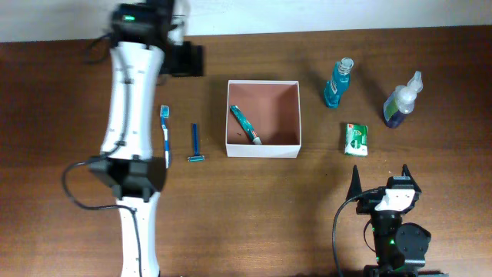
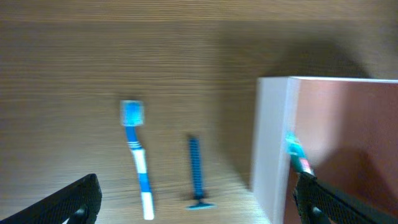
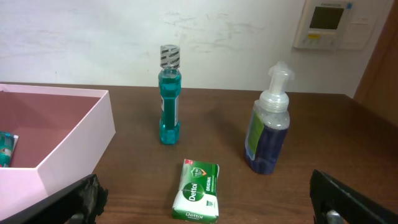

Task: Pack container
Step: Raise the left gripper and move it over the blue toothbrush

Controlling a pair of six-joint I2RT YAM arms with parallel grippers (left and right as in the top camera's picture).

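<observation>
The container (image 1: 261, 151) is a square white box with a pinkish-brown inside, at the table's middle; it also shows in the left wrist view (image 2: 272, 149) and the right wrist view (image 3: 74, 146). A green toothpaste tube (image 1: 246, 125) lies inside it. My left gripper (image 1: 181, 71) is open and empty, high above the table, over a blue toothbrush (image 2: 138, 158) and a blue razor (image 2: 196, 171) to the left of the container. My right gripper (image 1: 380, 178) is open and empty, well above the table at the front right, facing a green Dettol soap (image 3: 197, 198).
A teal mouthwash bottle (image 1: 338, 83) and a pump bottle of dark blue liquid (image 1: 402, 101) stand at the back right, behind the soap (image 1: 356, 139). The toothbrush (image 1: 165, 135) and the razor (image 1: 195, 144) lie side by side. The left arm spans the table's left side.
</observation>
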